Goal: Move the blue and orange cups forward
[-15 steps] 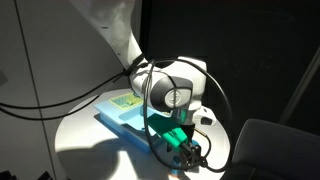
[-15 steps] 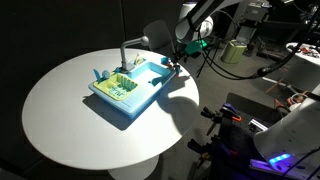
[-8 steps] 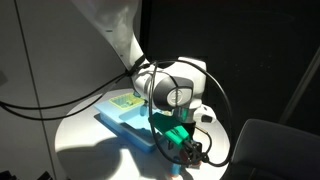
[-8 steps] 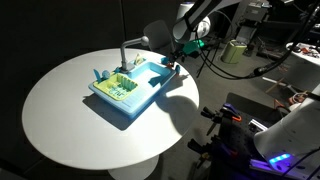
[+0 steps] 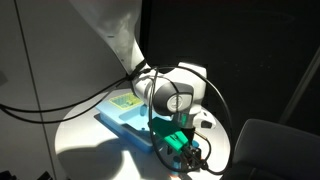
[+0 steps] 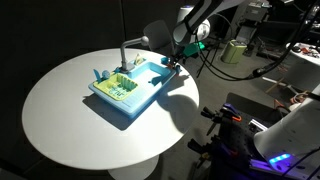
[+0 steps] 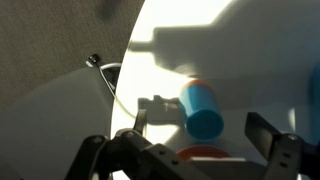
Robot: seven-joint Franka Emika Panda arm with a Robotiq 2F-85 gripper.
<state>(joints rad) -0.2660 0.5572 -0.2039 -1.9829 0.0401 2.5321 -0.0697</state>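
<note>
In the wrist view a light blue cup (image 7: pixel 203 112) stands on the white table with an orange band (image 7: pixel 194 84) at its far end. An orange rounded piece (image 7: pixel 203 152) shows just below it, partly hidden by the gripper body; I cannot tell what it is. My gripper (image 7: pixel 200 125) is open, one finger (image 7: pixel 141 118) left of the cup and the other right of it, not touching. In both exterior views the gripper (image 6: pixel 172 66) (image 5: pixel 186 150) hangs low at the end of the blue toy sink (image 6: pixel 130 90). The cups show there as small blue and orange shapes.
The blue toy sink (image 5: pixel 124 112) with a grey tap (image 6: pixel 124 52) and small pieces on its tray stands on the round white table (image 6: pixel 70 120). The table edge (image 7: pixel 122 90) runs close to the left of the cup. A cable (image 7: pixel 108 75) hangs there. Chairs and equipment stand beyond.
The gripper has shifted very slightly at the end of the sink. Nothing else has visibly moved.
</note>
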